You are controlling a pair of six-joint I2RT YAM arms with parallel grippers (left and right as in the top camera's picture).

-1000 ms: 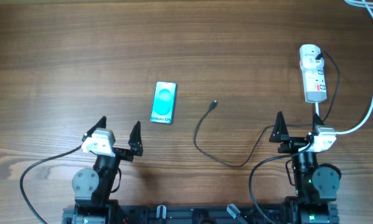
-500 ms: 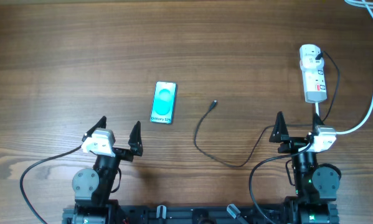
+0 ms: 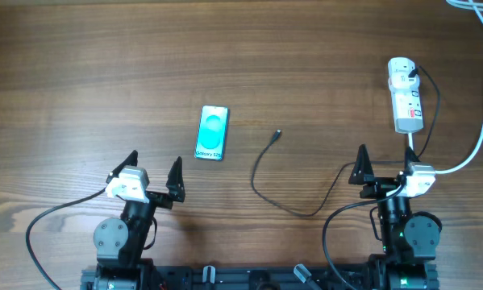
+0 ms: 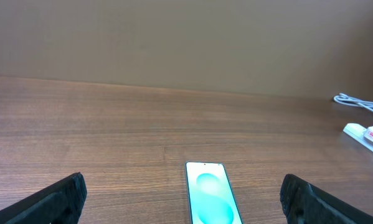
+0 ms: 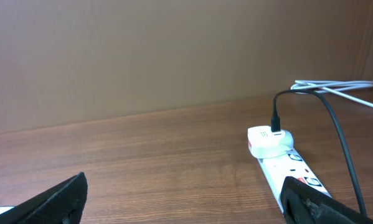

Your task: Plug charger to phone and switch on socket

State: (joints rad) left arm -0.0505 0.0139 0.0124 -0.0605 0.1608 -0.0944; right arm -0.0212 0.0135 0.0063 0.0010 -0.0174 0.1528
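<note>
The left gripper (image 3: pixel 154 161) and right gripper (image 3: pixel 384 157) are hanging spread wide over a grainy brown wooden table (image 3: pixel 104 72), with a matte beige wall (image 4: pixel 174 37) behind.

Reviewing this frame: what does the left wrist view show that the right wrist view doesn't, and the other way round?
Only the left wrist: most of the phone, lying flat with its screen lit, ahead of the open left gripper. Only the right wrist: the charger running from a white adapter plugged into the socket, with the right gripper open. Both: the wooden table, the phone's far end (just at the right wrist view's left edge), the socket (just its end at the left wrist view's right edge) and the white cable behind it.
</note>
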